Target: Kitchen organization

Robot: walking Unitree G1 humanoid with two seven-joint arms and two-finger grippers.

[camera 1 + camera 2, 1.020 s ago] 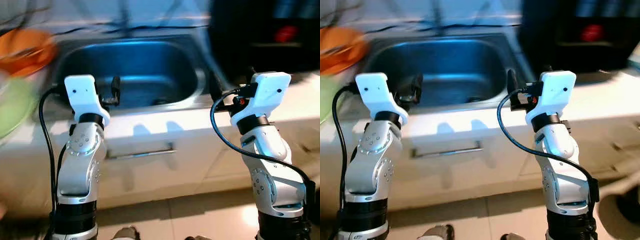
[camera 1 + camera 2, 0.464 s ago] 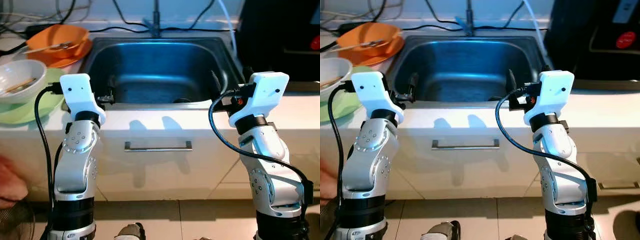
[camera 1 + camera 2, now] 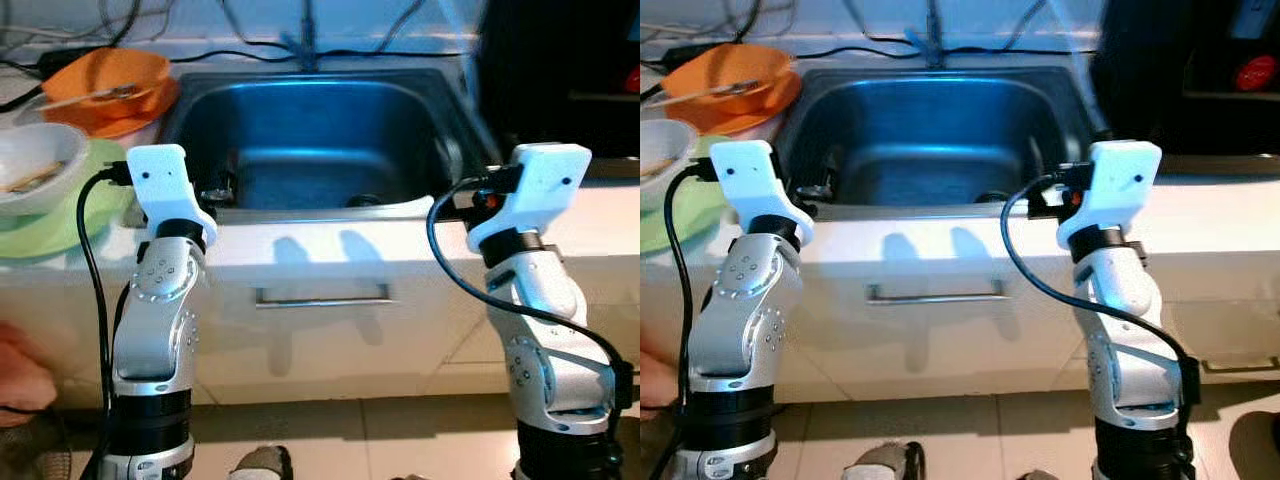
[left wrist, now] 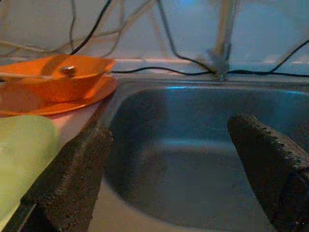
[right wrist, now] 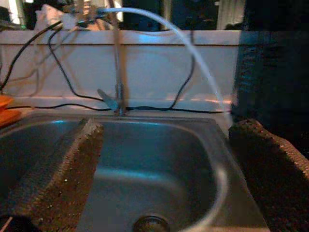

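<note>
Hovering at the sink's (image 3: 440, 150) front edge, left end effector (image 4: 178, 169) and right end effector (image 5: 164, 169) both gape wide, empty.

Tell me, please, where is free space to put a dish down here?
Free: the sink basin, and the white counter strip between the sink's front rim and the drawer. Crowded: counter left of the sink, with orange bowl and green plate.

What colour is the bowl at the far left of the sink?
Orange bowl, clearest in the left wrist view.
</note>
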